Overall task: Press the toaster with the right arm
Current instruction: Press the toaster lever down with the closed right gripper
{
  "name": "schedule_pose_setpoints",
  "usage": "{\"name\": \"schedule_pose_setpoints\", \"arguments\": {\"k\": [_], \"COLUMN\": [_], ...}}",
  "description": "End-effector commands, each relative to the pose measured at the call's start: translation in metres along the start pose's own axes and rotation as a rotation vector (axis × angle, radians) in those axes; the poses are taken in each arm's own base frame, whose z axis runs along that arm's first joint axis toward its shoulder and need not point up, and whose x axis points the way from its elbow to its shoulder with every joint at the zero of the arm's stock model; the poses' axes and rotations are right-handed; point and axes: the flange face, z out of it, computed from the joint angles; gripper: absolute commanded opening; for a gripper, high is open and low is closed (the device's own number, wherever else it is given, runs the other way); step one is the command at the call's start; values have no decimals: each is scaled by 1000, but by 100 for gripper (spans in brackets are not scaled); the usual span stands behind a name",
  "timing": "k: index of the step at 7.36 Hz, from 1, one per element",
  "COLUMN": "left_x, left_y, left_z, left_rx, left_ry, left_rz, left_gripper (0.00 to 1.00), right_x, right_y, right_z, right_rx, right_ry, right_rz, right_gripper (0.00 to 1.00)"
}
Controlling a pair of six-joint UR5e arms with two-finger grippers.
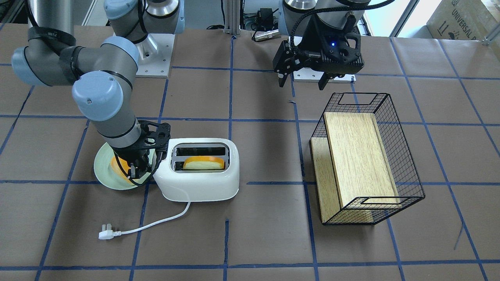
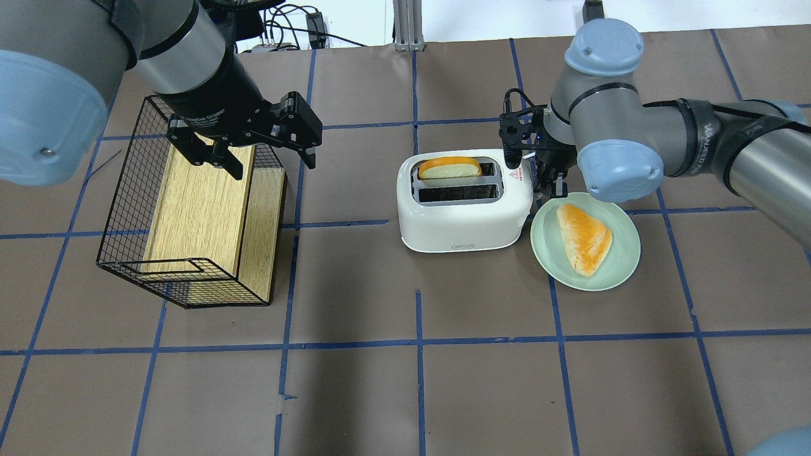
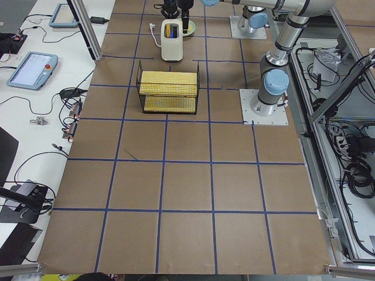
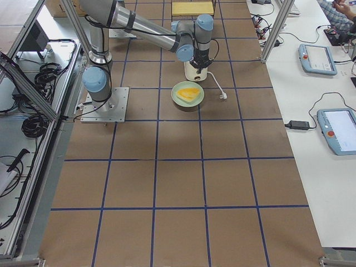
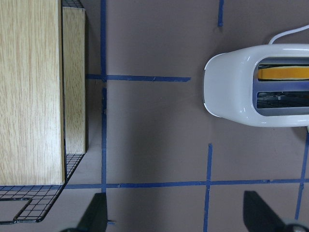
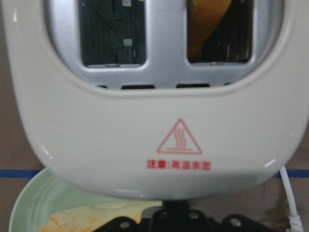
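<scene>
The toaster (image 2: 466,215) sits mid-worktop (image 2: 405,380) with a slice (image 2: 448,168) in one slot, its end just beside a green plate (image 2: 619,267). The right arm (image 2: 697,133) holds the right fingers (image 1: 136,168) low at that end, though I cannot tell whether they are clenched or released. The left fingers (image 1: 281,79) hang released above the wire basket (image 2: 127,209). I'd judge the approach made but the press not yet: next the tips must meet the lever, hidden from me, and push straight down without shoving the toaster.

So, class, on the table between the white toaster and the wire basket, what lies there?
Nothing: the overhead view shows only bare brown table covering with blue tape lines between the toaster and the wire basket.
</scene>
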Motion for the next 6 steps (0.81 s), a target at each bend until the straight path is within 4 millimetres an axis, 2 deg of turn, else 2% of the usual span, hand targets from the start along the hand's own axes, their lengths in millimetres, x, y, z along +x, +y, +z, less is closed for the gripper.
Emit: {"name": "schedule_pose_setpoints", "arguments": {"k": [1,6], "left_x": [0,0], "left_y": [0,0], "left_z": [0,0], "left_rx": [0,0], "left_ry": [0,0], "left_rz": [0,0], "left_gripper": [100,100], "right_x": [-1,1], "right_y": [0,1], "right_z": [5,9], "right_rx": [0,-1], "right_ry": [-4,2], "right_rz": [1,4], "right_gripper": [3,3]}}
